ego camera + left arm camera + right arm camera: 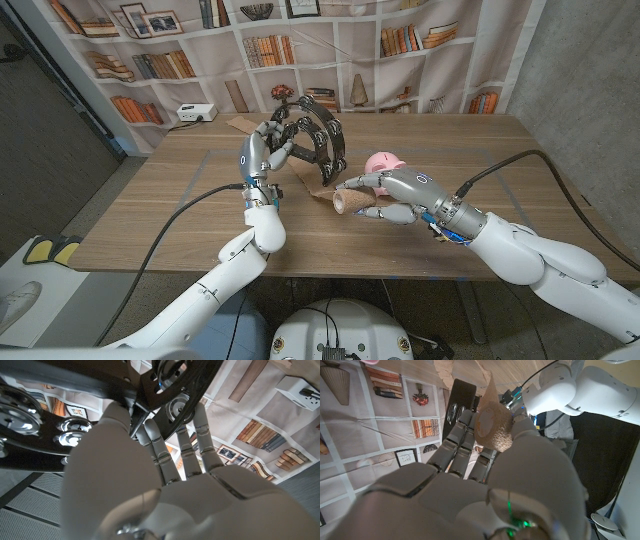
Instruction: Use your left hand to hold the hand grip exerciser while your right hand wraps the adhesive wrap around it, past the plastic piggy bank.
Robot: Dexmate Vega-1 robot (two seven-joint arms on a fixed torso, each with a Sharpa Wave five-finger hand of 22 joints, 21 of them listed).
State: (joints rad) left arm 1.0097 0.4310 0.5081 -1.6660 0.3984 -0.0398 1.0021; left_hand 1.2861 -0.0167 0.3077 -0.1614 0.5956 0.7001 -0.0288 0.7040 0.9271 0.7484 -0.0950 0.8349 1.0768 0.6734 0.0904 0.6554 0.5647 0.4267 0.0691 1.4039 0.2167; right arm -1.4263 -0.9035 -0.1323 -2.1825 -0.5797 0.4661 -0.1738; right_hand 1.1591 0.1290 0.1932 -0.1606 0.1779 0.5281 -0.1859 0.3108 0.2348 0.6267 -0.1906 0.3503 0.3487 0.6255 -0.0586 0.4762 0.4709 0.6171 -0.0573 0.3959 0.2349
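Tambourine-looking black ring [318, 135] gripped in my left hand [268, 150], frame center; right hand [385, 195] holds tan wrap roll [351, 201] beside pink piggy bank [378, 163]. No readable labels.

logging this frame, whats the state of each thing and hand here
left hand: raised, gripping the black tambourine-like object
black tambourine-like object: held up off the table
right hand: holding the roll of tan wrap
roll of tan wrap: partly unrolled, a strip runs up toward the left hand
pink piggy bank: on the table behind the right hand
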